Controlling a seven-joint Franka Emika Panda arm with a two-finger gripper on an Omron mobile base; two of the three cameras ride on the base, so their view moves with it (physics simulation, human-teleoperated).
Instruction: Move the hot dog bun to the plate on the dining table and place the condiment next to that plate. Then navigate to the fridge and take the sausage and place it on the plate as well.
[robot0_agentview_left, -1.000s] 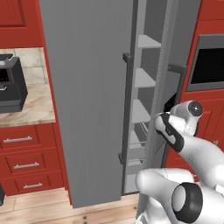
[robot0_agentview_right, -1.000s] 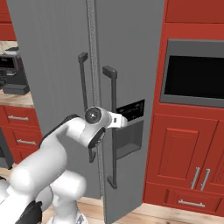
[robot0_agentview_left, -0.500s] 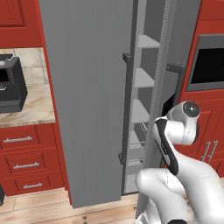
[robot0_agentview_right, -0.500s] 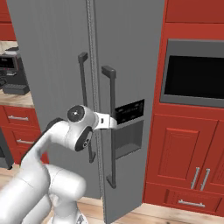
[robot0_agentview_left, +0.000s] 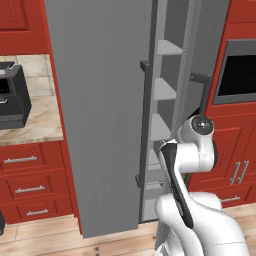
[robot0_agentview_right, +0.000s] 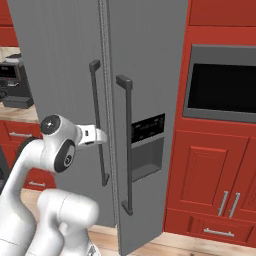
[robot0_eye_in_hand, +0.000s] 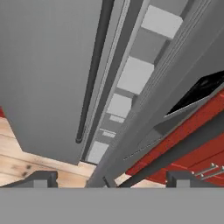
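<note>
A home kitchen: red panelled cabinets (robot0_agentview_right: 210, 172) and what looks like a black built-in oven (robot0_agentview_right: 222, 87) flank the tall grey steel double-door fridge (robot0_agentview_right: 145, 60).

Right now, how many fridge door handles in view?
2. Left door handle and right door handle, both vertical bars flanking the gap between the fridge doors in the right base view. Any others would be hidden.
</note>
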